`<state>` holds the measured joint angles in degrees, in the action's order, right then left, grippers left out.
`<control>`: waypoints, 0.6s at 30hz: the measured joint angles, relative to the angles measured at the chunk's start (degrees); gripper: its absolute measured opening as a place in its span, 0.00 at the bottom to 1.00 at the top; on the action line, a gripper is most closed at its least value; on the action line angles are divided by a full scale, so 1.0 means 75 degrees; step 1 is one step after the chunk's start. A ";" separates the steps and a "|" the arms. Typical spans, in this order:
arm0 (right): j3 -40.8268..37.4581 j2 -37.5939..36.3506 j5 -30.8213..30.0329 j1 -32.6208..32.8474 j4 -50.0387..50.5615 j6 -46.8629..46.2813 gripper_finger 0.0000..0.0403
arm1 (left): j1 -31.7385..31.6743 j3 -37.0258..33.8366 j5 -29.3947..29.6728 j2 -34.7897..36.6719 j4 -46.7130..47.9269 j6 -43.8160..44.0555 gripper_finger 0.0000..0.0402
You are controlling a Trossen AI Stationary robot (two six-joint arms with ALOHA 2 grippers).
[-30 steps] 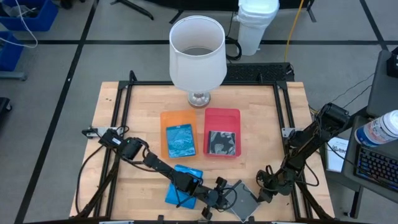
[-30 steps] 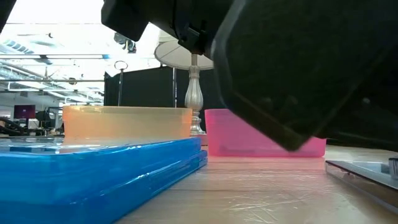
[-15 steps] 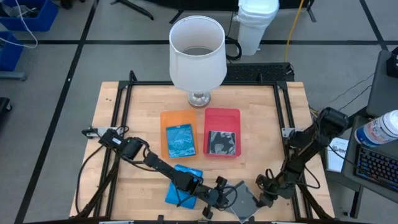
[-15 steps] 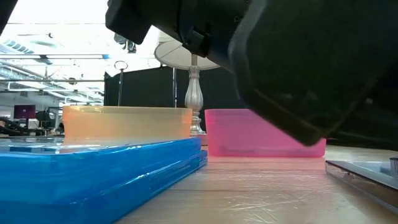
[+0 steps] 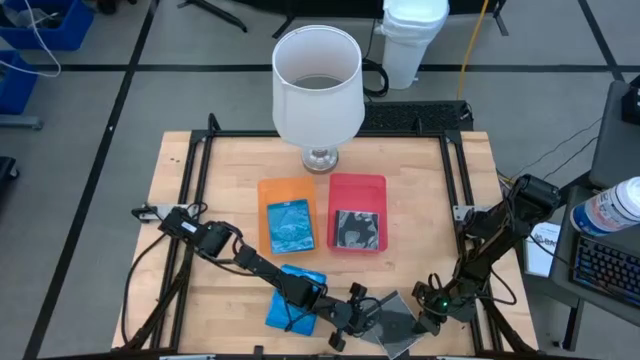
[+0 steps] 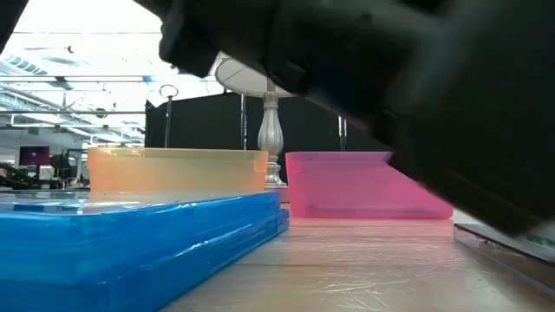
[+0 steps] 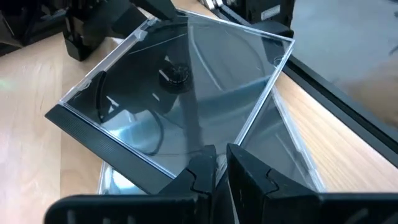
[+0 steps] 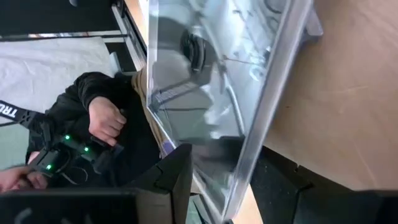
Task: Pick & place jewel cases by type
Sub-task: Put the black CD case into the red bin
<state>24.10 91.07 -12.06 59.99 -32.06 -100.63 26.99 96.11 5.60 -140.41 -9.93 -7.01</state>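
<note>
A dark clear jewel case [image 5: 392, 325] sits near the table's near edge, between my two grippers. My left gripper [image 5: 357, 305] is shut on its edge [image 7: 221, 163]. In the left wrist view the case [image 7: 180, 93] is tilted above a second clear case [image 7: 292, 158] that lies flat on the table. My right gripper [image 5: 425, 312] is open, with a finger on either side of the case's opposite edge [image 8: 249, 124]; I cannot tell whether it touches. A stack of blue cases [image 5: 295, 297] lies to the left. One blue case lies in the orange tray [image 5: 268, 190] and one dark case in the red tray [image 5: 357, 183]. My left gripper pinches the dark clear case by the middle of one edge [image 7: 205, 146] between its two fingers, coming at a slant from the table's left. The case sits tilted in the hold, raised off the flat clear case under it.
A lamp with a white shade [image 5: 317, 85] stands at the table's far side, behind the two trays. A black frame rail [image 5: 455, 180] runs along the table's right side. A person's hand [image 8: 106, 121] shows beyond the near edge. Bare wood lies between the trays and the cases.
The dark clear case has tipped up on my left gripper's side and shifted a little toward the table's right. My right gripper has edged slightly toward the near edge.
</note>
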 joint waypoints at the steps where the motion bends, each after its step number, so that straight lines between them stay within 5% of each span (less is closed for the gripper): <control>1: 0.0000 0.0003 -0.0015 0.0003 -0.0010 0.0063 0.31 | -0.0011 0.0004 -0.0022 -0.0050 -0.0096 0.0016 0.10; 11: -0.0007 0.0003 -0.0228 0.0000 -0.0179 0.0423 0.09 | 0.0033 -0.0008 0.0108 -0.0018 -0.0143 -0.0277 0.10; 18: -0.0015 0.0015 -0.0436 -0.0004 -0.0624 0.1015 0.08 | 0.0181 -0.0027 0.0126 0.0213 0.0097 -0.0878 0.10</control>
<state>23.99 91.18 -15.33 59.96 -36.74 -93.02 28.35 95.90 6.54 -138.81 -9.21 -13.59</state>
